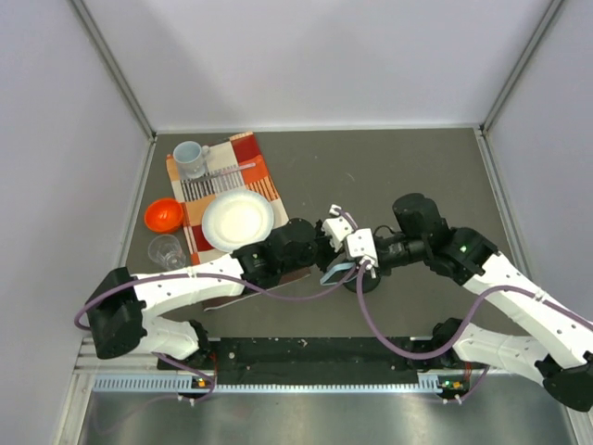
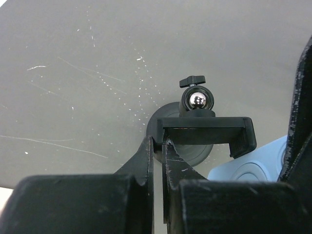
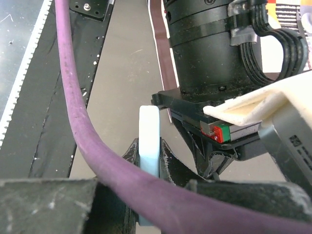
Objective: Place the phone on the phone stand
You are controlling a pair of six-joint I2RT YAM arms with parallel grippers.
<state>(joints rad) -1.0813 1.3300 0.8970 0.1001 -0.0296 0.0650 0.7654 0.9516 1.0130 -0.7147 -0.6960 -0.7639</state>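
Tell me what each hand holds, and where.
Left hand pinches the stand by one end of its clip; right hand grips the phone across its faces.

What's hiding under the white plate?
A checked orange-and-white cloth lies under the white plate and shows on several sides of it. The plate covers the part of the cloth beneath it, so anything else tucked under there cannot be seen.
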